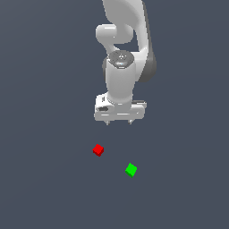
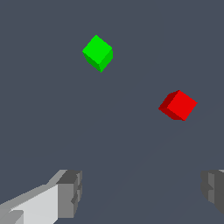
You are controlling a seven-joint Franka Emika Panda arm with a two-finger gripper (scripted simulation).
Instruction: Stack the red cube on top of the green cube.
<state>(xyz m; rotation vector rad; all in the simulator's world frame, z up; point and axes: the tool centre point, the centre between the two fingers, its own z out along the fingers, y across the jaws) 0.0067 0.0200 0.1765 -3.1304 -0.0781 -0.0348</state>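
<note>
The red cube (image 1: pixel 98 150) (image 2: pixel 178 105) lies on the dark grey floor, below my gripper in the exterior view. The green cube (image 1: pixel 131 169) (image 2: pixel 98 53) lies apart from it, toward the exterior view's right and nearer the camera. My gripper (image 1: pixel 119 122) (image 2: pixel 140 192) hangs above the floor, behind both cubes, open with nothing between its fingers (image 2: pixel 70 192). Neither cube touches the gripper or the other cube.
The white arm (image 1: pixel 120 67) rises behind the gripper. The floor (image 1: pixel 44 179) is a plain dark grey surface with no other objects in view.
</note>
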